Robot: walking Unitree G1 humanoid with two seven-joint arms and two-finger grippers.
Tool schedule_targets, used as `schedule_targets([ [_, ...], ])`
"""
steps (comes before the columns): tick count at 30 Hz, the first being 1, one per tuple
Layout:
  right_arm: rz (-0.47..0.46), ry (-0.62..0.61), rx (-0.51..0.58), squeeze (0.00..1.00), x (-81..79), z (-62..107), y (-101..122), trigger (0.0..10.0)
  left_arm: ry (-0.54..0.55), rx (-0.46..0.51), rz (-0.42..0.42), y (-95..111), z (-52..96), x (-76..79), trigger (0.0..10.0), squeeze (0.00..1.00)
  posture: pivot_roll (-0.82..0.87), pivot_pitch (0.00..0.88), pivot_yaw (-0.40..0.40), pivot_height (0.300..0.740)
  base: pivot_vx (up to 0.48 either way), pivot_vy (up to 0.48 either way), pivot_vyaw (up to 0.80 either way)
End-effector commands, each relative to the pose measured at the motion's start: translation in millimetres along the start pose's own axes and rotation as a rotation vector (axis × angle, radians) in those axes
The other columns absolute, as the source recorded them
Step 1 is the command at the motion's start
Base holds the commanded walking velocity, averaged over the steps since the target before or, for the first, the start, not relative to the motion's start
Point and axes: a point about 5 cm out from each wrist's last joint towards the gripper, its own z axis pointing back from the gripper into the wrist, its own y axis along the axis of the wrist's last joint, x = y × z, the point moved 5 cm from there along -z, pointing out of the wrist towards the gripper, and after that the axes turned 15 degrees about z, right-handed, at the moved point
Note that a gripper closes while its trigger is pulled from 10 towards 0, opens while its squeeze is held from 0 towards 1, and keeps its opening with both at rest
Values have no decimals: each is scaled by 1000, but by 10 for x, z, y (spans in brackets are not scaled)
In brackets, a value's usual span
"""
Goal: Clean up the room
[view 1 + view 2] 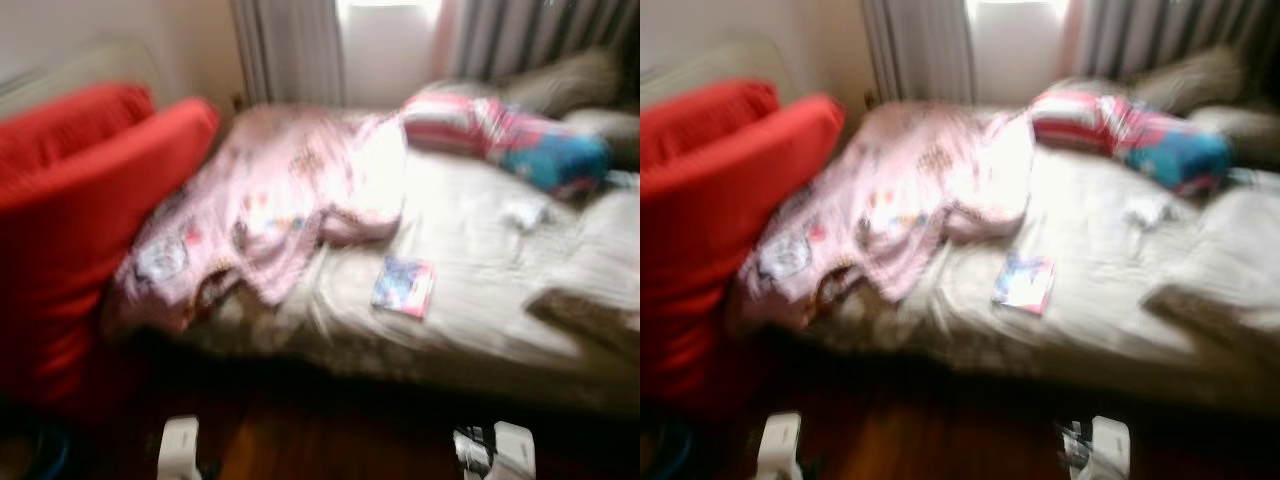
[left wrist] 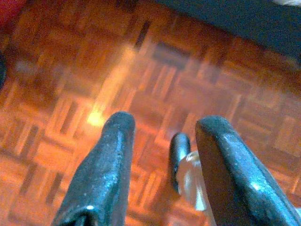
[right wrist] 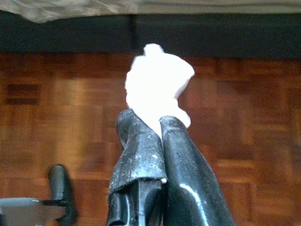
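Note:
In the right wrist view my right gripper [image 3: 151, 121] is shut on a crumpled white wad [image 3: 157, 80], likely tissue, held above the parquet floor [image 3: 56, 94]. My left gripper [image 2: 164, 129] hangs open over the same wood floor [image 2: 70, 70], with nothing between its fingers. The blurred eye views show a bed [image 1: 470, 230] ahead. On it lie a rumpled pink blanket [image 1: 270, 190], a small colourful book [image 1: 403, 286], a small white scrap [image 1: 525, 212] and a red, white and blue striped pillow [image 1: 500, 135]. Both white arms [image 1: 180, 445] hang low at the picture's lower edge.
Big red cushions [image 1: 70, 210] stand at the left against the bed. Grey curtains [image 1: 290, 45] and a bright window [image 1: 385, 40] are behind the bed. A brownish cover [image 1: 590, 310] lies at the bed's right. Dark floor runs between me and the bed.

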Motion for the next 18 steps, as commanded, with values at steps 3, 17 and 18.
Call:
schedule_targets([
  [3, 4, -19, -4, 0, 80, 6, -15, 10000, -12, 9, -11, 39, -14, 55, 10000, 0, -94, 0, 41, 740, 0, 0, 800],
  [17, 9, -14, -3, 0, 90, 6, -10, 10000, -13, 8, -6, 35, -17, 69, 10000, 0, -92, 0, 32, 740, 0, 0, 800],
  [18, 9, -14, -3, 0, 91, 6, -10, 10000, -12, 8, -6, 35, -17, 70, 10000, 0, -91, 0, 31, 740, 0, 0, 800],
])
